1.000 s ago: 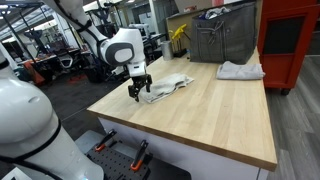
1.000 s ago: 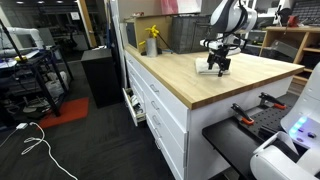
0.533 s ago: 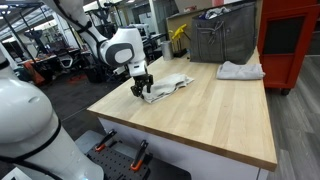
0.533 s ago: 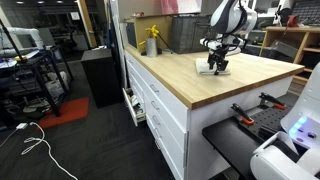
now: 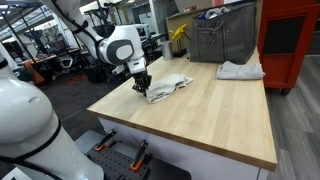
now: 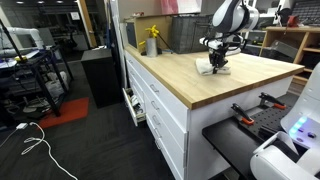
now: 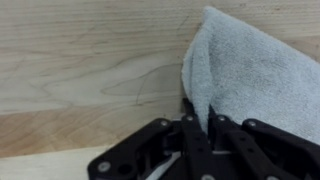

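— What does the gripper [image 7: 197,125] have hold of?

— The edge of a pale grey towel [image 7: 255,70]. In the wrist view the black fingers come in from 6 o'clock and stand almost together, with the towel's hem pinched between them.

— And where does the towel lie?

— On the wooden tabletop [image 5: 205,118]. In the wrist view it fills the frame from 12 to 3 o'clock, and bare wood takes up the side from 9 to 11. In an exterior view the towel [image 5: 168,87] is rumpled and spreads away from the gripper [image 5: 141,87] toward 3 o'clock, near the table's far edge.

— Does any other camera show the grip?

— Only from far off. In an exterior view the gripper [image 6: 216,66] points straight down onto the towel [image 6: 210,71], but the fingers are too small to read there.

— What else is on the table?

— A second folded cloth [image 5: 240,70], well apart from the gripper at about 2 o'clock. A silver can with something yellow in it stands farther back, toward 1 o'clock.
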{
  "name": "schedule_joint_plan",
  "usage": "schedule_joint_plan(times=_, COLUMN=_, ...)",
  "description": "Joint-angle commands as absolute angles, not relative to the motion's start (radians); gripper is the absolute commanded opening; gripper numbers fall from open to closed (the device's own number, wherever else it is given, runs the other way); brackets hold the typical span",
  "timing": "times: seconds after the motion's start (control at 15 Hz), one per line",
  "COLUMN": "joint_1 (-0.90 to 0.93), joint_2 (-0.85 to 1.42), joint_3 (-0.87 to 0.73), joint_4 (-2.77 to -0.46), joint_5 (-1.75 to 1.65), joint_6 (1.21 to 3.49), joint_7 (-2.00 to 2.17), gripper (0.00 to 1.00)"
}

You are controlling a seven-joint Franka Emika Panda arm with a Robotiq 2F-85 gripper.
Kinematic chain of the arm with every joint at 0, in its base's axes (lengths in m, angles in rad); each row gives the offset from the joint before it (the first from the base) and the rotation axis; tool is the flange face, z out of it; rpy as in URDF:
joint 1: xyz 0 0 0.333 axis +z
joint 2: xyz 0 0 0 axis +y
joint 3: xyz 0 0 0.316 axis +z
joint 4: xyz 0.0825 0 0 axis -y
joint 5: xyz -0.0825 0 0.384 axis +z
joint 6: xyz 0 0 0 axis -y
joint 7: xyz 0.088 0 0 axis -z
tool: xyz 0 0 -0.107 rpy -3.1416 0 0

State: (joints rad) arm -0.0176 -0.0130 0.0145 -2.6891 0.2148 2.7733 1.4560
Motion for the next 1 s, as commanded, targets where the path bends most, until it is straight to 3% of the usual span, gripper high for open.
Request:
schedule_joint_plan(times=0.0, joint_1=-0.01, joint_2=-0.08, joint_3=0.017, joint_4=-2.694, joint_5=0.156, joint_6=2.63, joint_7=1.458, gripper=0.0)
schedule_joint_plan(times=0.53, joint_1=-0.01, joint_2=-0.023, joint_3=0.015, joint_4=-2.489, joint_5=0.128, joint_6=2.339, joint_7=1.304, gripper=0.02)
schedule_joint_plan(times=0.93, joint_1=-0.007, joint_2=0.144, joint_3=-0.01, joint_4=-2.279, joint_5=0.076, joint_6=2.347, joint_7=1.294, gripper=0.02)
